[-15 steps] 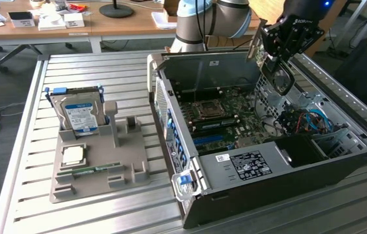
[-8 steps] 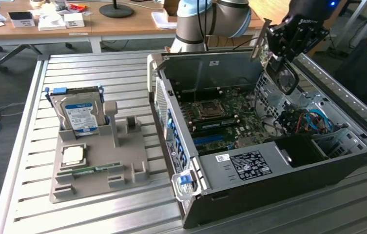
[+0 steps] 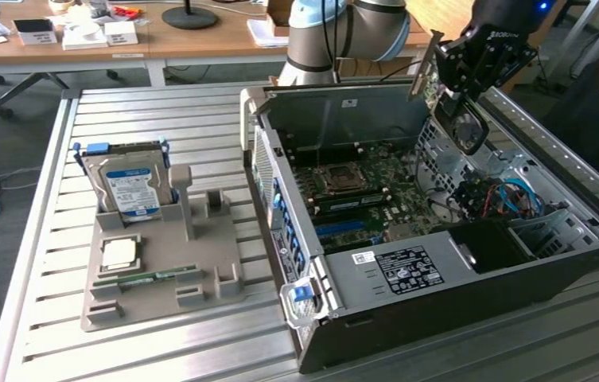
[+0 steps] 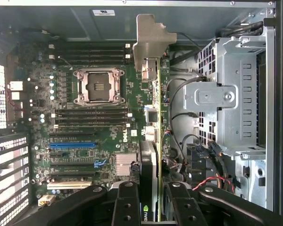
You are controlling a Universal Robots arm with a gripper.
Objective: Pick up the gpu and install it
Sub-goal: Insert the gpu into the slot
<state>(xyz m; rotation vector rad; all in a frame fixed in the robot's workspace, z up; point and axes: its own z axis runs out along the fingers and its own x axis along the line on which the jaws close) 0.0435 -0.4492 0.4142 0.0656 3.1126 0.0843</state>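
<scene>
1. Claw state. My claw [image 3: 464, 87] is closed narrow on the gpu [image 3: 469, 131]. In the wrist view the fingers [image 4: 125, 207] press on both faces of the card, which I see edge-on. The gpu [image 4: 153, 122] runs straight out from between them and ends at its pale metal bracket [image 4: 148, 42].

2. Position of the gpu. The card is in my grip, clear of everything, and hangs above the open computer case [image 3: 554, 263] near its rear wall. Below it lies the motherboard [image 4: 85, 136]. The blue expansion slot [image 4: 70, 145] sits off to one side of the card, with the drive cage [image 4: 231, 94] on the other. The card is not seated in any slot.

3. Hazards.
- Misalignment: the card's edge appears to run crosswise to the expansion slots. A descent at this heading would likely land the connector on bare board.
- Bracket strike: the bracket is at the card's far end and could catch the case wall.
- Cable snag: loose cables [image 4: 179, 141] lie just beside the card's path.
- Slip: I hold one end only, so contact at the far end could tilt the card.

4. Surroundings. The case rests on the slatted counter [image 3: 172, 350]. A grey parts holder [image 3: 161, 278] with a hard drive [image 3: 130, 187] stands well apart.
</scene>
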